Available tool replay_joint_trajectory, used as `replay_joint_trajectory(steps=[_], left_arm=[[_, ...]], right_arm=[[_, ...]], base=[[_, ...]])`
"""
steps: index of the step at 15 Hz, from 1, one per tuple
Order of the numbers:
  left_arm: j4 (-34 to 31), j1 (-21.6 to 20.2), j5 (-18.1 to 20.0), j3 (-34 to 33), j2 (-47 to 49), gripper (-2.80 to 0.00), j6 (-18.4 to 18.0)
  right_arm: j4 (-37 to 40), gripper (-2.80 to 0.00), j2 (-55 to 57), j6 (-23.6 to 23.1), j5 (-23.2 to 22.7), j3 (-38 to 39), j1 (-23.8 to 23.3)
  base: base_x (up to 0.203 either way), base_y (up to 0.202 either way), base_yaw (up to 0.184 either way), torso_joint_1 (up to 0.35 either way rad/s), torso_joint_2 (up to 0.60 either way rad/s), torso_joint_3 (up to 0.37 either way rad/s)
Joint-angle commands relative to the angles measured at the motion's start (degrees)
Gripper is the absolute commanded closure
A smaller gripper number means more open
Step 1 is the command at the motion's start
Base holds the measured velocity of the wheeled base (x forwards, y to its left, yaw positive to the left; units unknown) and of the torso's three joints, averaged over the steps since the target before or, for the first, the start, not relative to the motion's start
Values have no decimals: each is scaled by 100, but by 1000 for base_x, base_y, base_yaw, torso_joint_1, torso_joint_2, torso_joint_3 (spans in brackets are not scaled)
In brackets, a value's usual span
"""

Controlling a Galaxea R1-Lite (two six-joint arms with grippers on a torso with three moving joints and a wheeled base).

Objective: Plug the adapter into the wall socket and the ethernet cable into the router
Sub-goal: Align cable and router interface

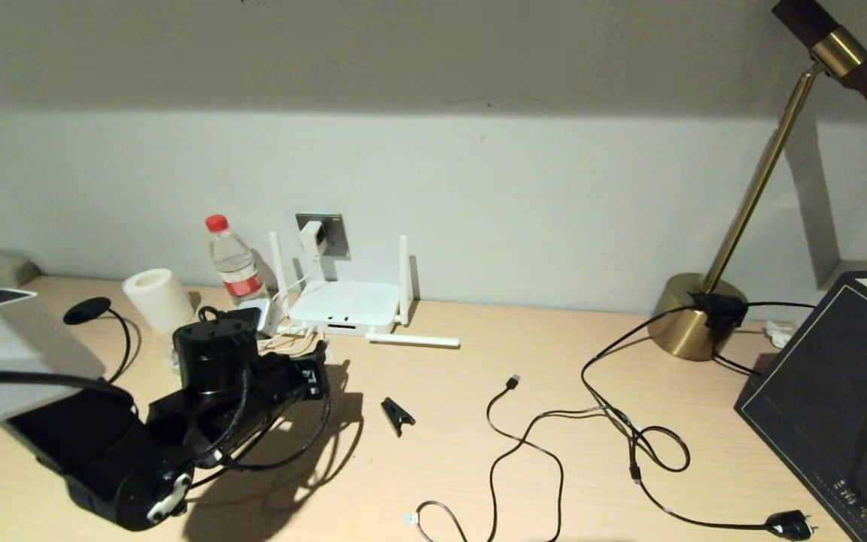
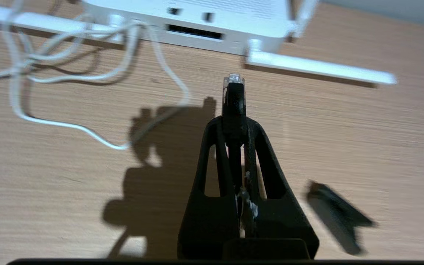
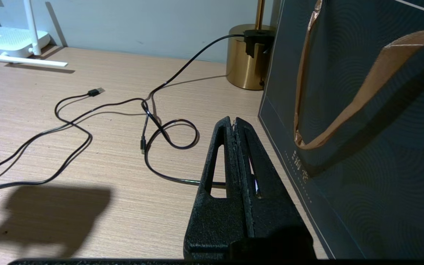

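Note:
My left gripper [image 1: 318,374] [image 2: 234,123] is shut on the ethernet cable [image 2: 233,103]. The cable's clear connector tip [image 2: 233,79] sticks out past the fingertips, a short way from the dark ports [image 2: 194,32] of the white router [image 1: 343,305] [image 2: 212,14], pointing toward them but apart. The cable's black length loops under my arm [image 1: 305,444]. The white adapter [image 1: 311,238] sits on the grey wall socket [image 1: 332,229] behind the router. Its thin white cord [image 2: 87,73] lies tangled on the desk. My right gripper [image 3: 235,123] hangs shut and empty beside a dark paper bag [image 3: 363,110].
Two router antennas lie flat on the desk. A water bottle [image 1: 234,263] and a paper roll [image 1: 156,299] stand left of the router. A black clip [image 1: 397,415], a thin black USB cable [image 1: 524,436], a black plug [image 1: 791,525] and a brass lamp [image 1: 693,316] are to the right.

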State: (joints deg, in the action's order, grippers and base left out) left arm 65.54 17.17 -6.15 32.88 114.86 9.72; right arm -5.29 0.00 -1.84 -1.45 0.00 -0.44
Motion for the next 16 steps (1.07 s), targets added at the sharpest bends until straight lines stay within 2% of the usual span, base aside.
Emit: replay_joint_trajectory(steps=[1, 4, 7, 10, 16], left_arm=[[22, -233, 98, 181, 329, 0, -166], [-228, -328, 165, 518, 444, 0, -241], [-965, -344, 235, 1094, 477, 0, -236], [-1288, -372, 246, 1520, 671, 0, -242], [-1265, -442, 246, 1856, 1060, 0, -225]], right_arm=[[-7, 0, 9, -1, -4, 202, 0], [-7, 0, 9, 0, -4, 202, 0], [-7, 0, 9, 0, -4, 202, 0], [-7, 0, 9, 0, -8, 202, 0], [-7, 0, 9, 0, -4, 202, 0]], base=[[0, 0, 0, 0, 0, 0], [0, 0, 0, 0, 0, 0], [0, 0, 0, 0, 0, 0], [0, 0, 0, 0, 0, 0], [0, 0, 0, 0, 0, 0]])
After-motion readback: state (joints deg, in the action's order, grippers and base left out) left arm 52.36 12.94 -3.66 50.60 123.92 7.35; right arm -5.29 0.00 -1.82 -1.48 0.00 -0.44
